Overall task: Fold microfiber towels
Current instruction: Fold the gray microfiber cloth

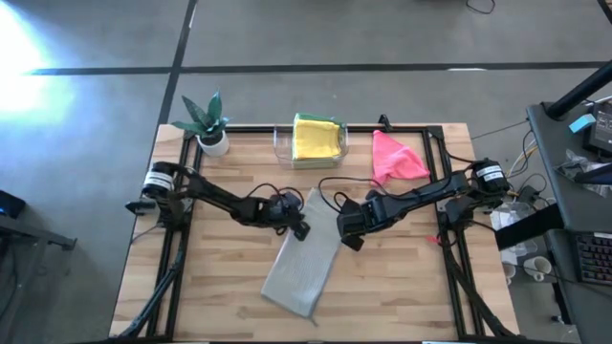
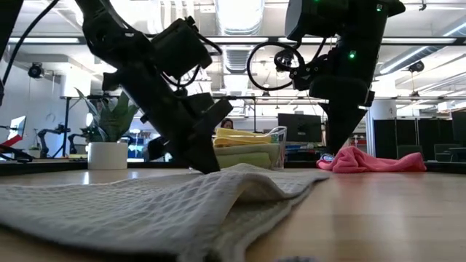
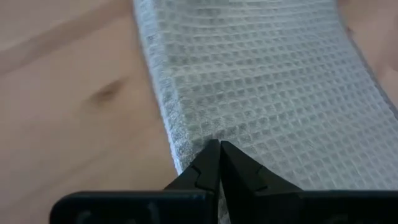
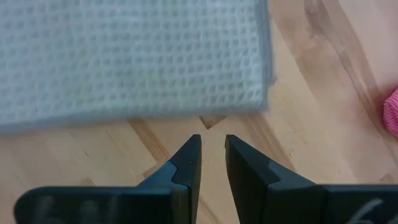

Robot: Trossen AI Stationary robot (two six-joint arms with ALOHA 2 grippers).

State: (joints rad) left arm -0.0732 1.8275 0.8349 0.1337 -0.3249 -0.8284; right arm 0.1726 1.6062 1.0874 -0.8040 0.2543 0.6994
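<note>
On wooden table (image 1: pixel 402 287): grey towel (image 1: pixel 304 258); left end effector (image 3: pixel 219 163) together on its edge, right end effector (image 4: pixel 212 158) slightly apart (empty).

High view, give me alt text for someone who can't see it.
A grey waffle-weave towel, folded into a long strip, lies on a wooden table between two dark robot arms, the shut left gripper at its upper edge and the right gripper beside it. Behind are a crumpled pink cloth, a clear tray of yellow towels and a potted plant.

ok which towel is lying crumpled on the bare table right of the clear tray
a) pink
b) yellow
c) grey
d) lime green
a: the pink towel lies bunched on the table right of the clear tray, which holds the yellow one; the grey towel lies folded mid-table.
</note>
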